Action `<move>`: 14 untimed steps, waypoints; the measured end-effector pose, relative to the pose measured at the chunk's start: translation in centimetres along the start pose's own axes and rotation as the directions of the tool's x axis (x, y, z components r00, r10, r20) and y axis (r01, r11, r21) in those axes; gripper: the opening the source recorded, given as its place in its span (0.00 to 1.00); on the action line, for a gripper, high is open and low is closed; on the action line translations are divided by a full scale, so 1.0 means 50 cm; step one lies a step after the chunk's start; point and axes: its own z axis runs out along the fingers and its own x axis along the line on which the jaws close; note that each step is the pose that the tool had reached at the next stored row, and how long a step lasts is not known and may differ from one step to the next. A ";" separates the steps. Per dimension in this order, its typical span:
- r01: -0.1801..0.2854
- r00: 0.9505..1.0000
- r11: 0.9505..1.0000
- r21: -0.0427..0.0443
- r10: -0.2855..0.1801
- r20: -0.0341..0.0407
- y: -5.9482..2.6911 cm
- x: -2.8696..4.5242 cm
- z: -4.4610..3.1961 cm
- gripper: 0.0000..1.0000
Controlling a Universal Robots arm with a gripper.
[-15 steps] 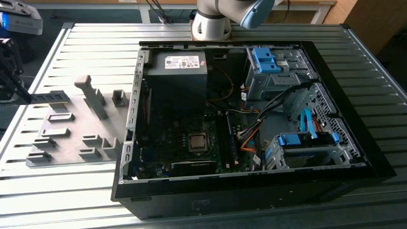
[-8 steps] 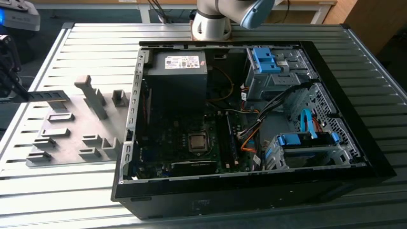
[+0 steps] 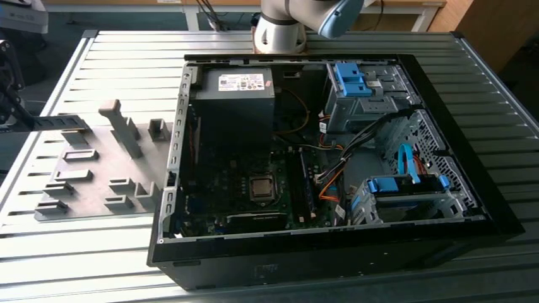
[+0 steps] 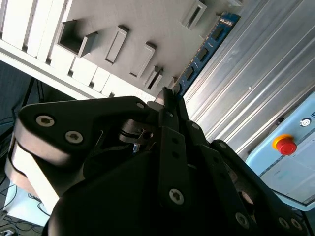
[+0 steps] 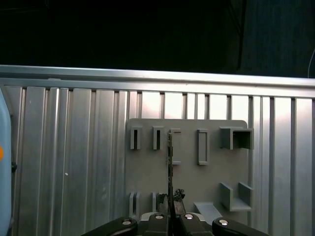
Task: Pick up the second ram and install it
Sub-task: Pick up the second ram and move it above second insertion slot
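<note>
The second ram (image 4: pixel 204 51), a thin blue-green board with dark chips, sticks out from between my fingertips. It hangs above the grey fixture plate (image 4: pixel 147 19). My gripper (image 4: pixel 167 101) is shut on one end of it. The first wrist view shows the ram (image 5: pixel 170 162) edge-on, rising from the gripper (image 5: pixel 170 215) over the plate's slotted blocks. In the exterior view the gripper (image 3: pixel 15 117) is at the far left edge, and the ram (image 3: pixel 60 121) reaches out level above the plate's back corner.
An open black computer case (image 3: pixel 471 189) lies on the slatted metal table (image 3: pixel 101 252), to the exterior view's right of the fixture plate (image 3: pixel 93 177). Inside are the motherboard (image 3: pixel 261 189) with long black slots (image 3: pixel 302 183), cables and blue drive brackets. The arm's base (image 3: pixel 282 28) stands behind the case.
</note>
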 end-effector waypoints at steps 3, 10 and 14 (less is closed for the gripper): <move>0.000 1.000 1.000 0.000 0.000 0.000 0.000 0.000 -0.007 0.14; 0.000 1.000 1.000 0.000 0.000 0.000 0.001 -0.002 -0.027 0.14; 0.000 1.000 1.000 0.000 0.000 0.000 0.001 -0.003 -0.041 0.14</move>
